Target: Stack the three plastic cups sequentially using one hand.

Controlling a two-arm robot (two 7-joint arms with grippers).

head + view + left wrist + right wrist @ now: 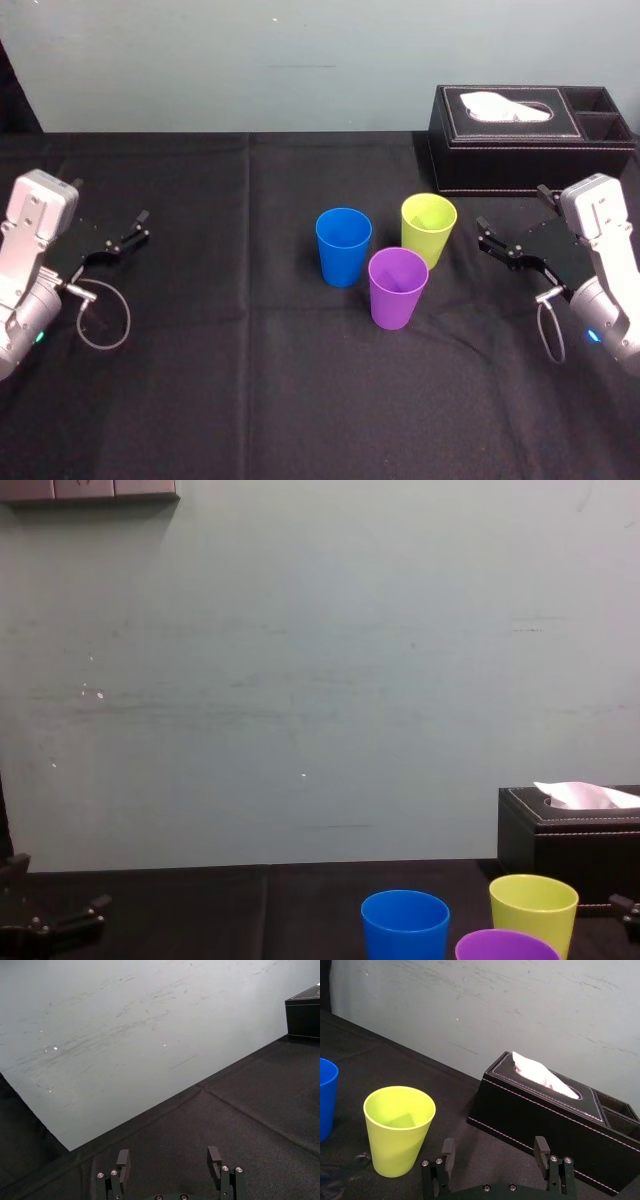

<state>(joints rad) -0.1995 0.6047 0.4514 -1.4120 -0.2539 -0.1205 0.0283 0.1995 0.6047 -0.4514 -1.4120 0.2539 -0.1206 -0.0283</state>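
Three plastic cups stand upright and apart near the middle of the black table: a blue cup point(343, 246) on the left, a yellow-green cup point(428, 228) behind on the right, and a purple cup point(397, 287) nearest me. The chest view shows the blue cup point(405, 923), yellow-green cup point(533, 908) and purple cup's rim point(505, 946). My right gripper point(510, 210) hovers just right of the yellow-green cup point(399, 1130); in its wrist view the gripper point(494, 1149) is open and empty. My left gripper point(108, 202) rests far left, also open and empty point(168, 1160).
A black tissue box point(530, 135) with a white tissue and side compartments stands at the back right, behind my right gripper. A pale wall point(300, 680) runs along the table's far edge. Black cloth covers the table point(250, 400).
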